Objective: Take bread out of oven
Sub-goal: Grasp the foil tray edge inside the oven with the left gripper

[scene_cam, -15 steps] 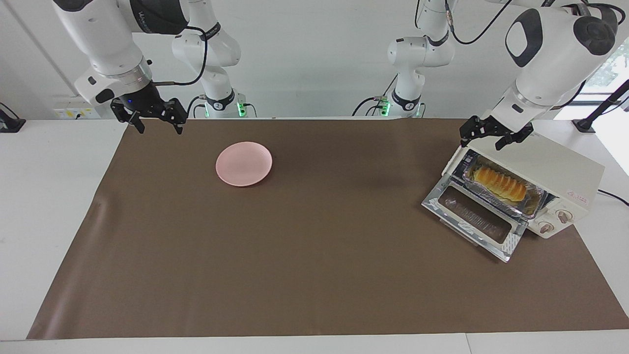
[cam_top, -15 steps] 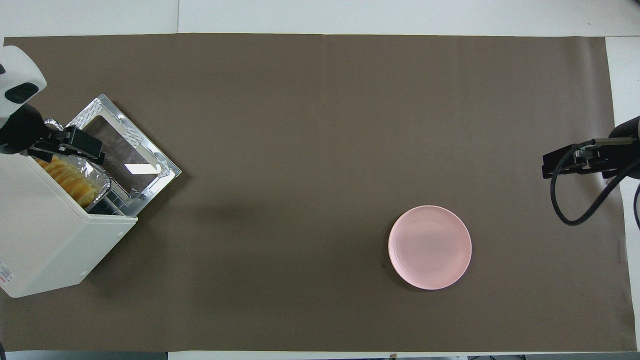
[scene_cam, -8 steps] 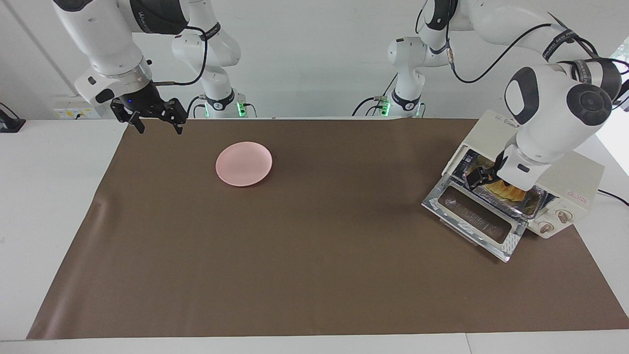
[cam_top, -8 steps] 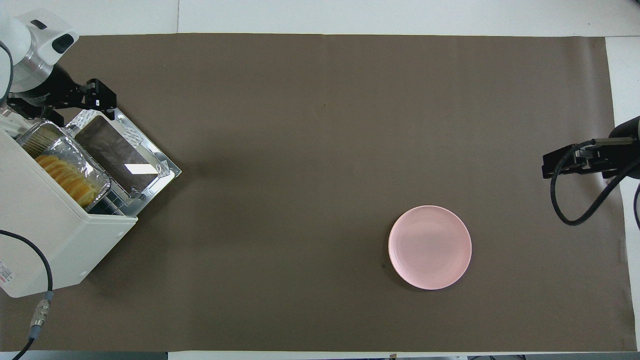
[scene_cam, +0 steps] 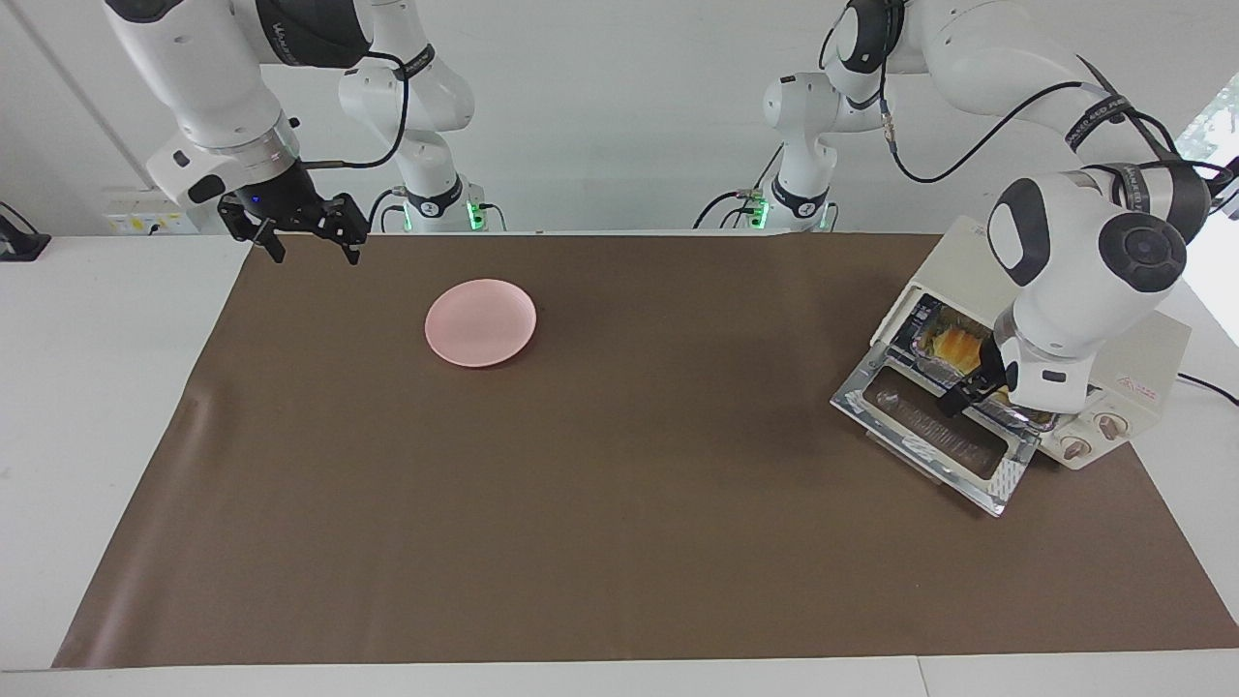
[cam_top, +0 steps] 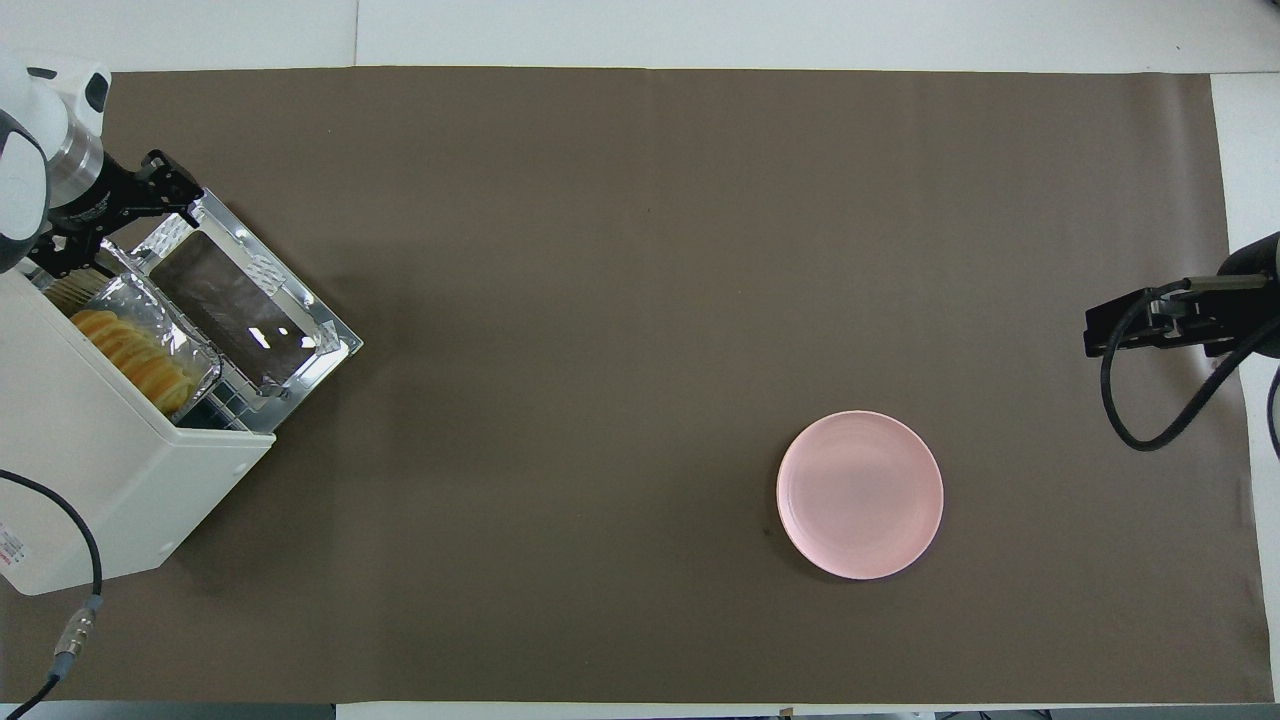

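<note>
The cream-white oven (scene_cam: 1128,334) (cam_top: 90,470) stands at the left arm's end of the table, its glass door (scene_cam: 929,431) (cam_top: 245,300) dropped open. Inside, the golden ridged bread (scene_cam: 953,341) (cam_top: 135,355) lies in a crinkled foil tray (cam_top: 165,320). My left gripper (scene_cam: 973,387) (cam_top: 105,222) hangs open at the oven's mouth, over one end of the tray and the door's hinge edge, holding nothing. The left wrist hides part of the bread in the facing view. My right gripper (scene_cam: 315,254) (cam_top: 1130,325) waits open over the mat's edge at the right arm's end.
A pink plate (scene_cam: 480,322) (cam_top: 860,495) sits on the brown mat (scene_cam: 619,503), toward the right arm's end. The oven's two knobs (scene_cam: 1094,436) face away from the robots. A cable (cam_top: 70,620) trails beside the oven.
The left arm has swung down from above the oven's top to its open mouth, its wrist turning toward the tray. The right arm, bread and plate have not moved.
</note>
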### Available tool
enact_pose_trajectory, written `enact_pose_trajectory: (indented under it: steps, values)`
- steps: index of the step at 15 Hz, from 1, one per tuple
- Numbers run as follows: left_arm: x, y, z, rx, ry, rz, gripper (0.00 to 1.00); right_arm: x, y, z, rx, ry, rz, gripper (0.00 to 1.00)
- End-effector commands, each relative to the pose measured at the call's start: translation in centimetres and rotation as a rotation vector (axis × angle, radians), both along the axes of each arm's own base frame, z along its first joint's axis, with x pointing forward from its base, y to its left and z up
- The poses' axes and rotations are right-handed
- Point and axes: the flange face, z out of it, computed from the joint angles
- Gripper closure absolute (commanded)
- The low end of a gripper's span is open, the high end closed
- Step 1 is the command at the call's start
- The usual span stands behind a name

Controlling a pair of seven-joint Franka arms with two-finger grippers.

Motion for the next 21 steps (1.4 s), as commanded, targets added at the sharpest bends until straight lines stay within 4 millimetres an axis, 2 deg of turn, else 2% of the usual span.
enact_pose_trajectory:
  steps: [1,4,8,13,14,15,17,18,19,20,21]
  values:
    - [-2.5,-0.7,-0.7,0.015,-0.040,0.020,0.00,-0.7,-0.1,0.1,0.014,0.009,0.007,0.00]
    - [-2.6,-1.6,-1.3,0.026,-0.047,0.045,0.00,-0.7,-0.1,0.1,0.014,0.009,0.007,0.00]
    - [-4.3,-0.3,-4.0,0.056,-0.039,0.037,0.00,-0.7,-0.1,0.1,0.014,0.009,0.007,0.00]
    - [-4.4,-0.2,-5.5,0.113,-0.067,0.075,0.00,-0.7,-0.1,0.1,0.014,0.009,0.007,0.00]
    - [-4.3,-0.4,-5.8,0.116,-0.066,0.084,0.06,-0.7,-0.1,0.1,0.014,0.009,0.007,0.00]
    - [-4.3,-0.4,-5.8,0.117,-0.068,0.083,0.18,-0.7,-0.1,0.1,0.014,0.009,0.007,0.00]
    - [-4.3,-0.3,-6.0,0.120,-0.069,0.081,0.50,-0.7,-0.1,0.1,0.014,0.009,0.007,0.00]
    - [-4.3,-0.3,-6.2,0.121,-0.065,0.081,0.70,-0.7,-0.1,0.1,0.014,0.009,0.007,0.00]
    - [-4.3,-0.2,-6.2,0.122,-0.065,0.081,0.84,-0.7,-0.1,0.1,0.014,0.009,0.007,0.00]
    - [-4.3,0.0,-6.3,0.123,-0.064,0.083,0.94,-0.7,-0.1,0.1,0.014,0.009,0.007,0.00]
    - [-4.3,0.1,-6.3,0.126,-0.063,0.077,1.00,-0.7,-0.1,0.1,0.014,0.009,0.007,0.00]
